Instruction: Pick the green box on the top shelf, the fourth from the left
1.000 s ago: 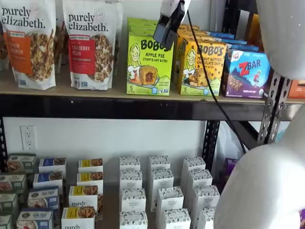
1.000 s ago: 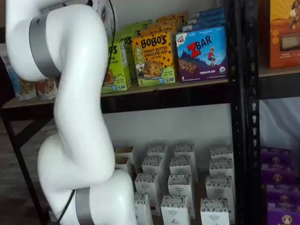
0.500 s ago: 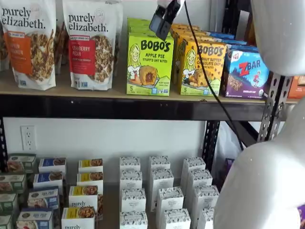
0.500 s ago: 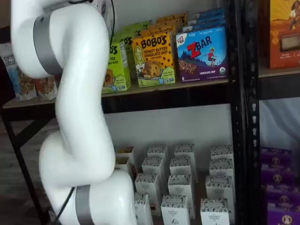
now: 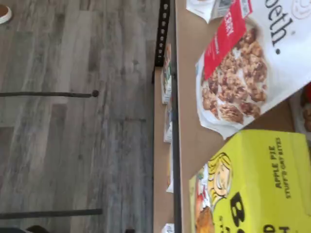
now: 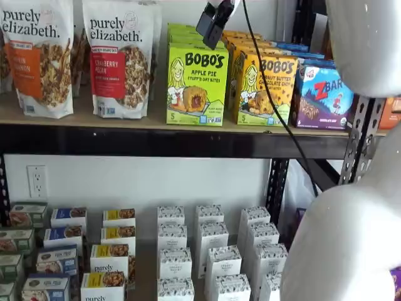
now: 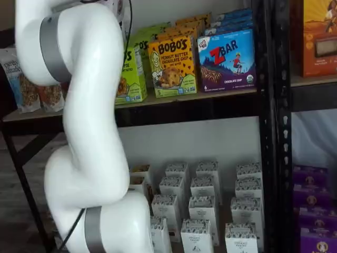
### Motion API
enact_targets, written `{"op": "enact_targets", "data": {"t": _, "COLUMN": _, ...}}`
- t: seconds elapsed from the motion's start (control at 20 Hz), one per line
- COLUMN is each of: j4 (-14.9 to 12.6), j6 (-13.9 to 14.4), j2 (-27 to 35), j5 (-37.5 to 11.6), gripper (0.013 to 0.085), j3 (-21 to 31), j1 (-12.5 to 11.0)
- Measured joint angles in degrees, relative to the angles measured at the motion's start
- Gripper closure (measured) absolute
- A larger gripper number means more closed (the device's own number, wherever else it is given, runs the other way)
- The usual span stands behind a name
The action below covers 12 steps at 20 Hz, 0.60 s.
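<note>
The white arm (image 7: 87,121) fills the foreground. Beyond it the gripper (image 6: 212,22) hangs above the green box (image 6: 197,83), not touching it; its black fingers show side-on, holding nothing, and their spread cannot be told. The green box stands at the front edge of the top shelf (image 6: 156,125), between a granola bag (image 6: 119,56) and the yellow-orange Bobo's box (image 6: 265,89).

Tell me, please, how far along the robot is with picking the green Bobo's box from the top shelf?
Done: the gripper hangs just above the green box. No gap between its black fingers can be made out in a shelf view. In hand: lining up over the box, whose lid fills a corner of the wrist view. Left: descending, closing on the box and lifting it off the top shelf, where it stands untouched.
</note>
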Motion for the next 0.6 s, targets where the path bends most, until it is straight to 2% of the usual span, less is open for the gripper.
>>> {"op": "enact_targets", "data": {"t": 0.25, "j4": -0.1, "j6": -0.5, "j2": -0.4, "j5": -4.2, "gripper": 0.013, "j3": 1.9, "j1": 0.1}}
{"op": "enact_targets", "data": {"t": 0.6, "j4": -1.5, "j6": -0.4, "j2": 0.8, "j5": -6.1, "gripper": 0.013, "j3": 1.6, "j1": 0.9}}
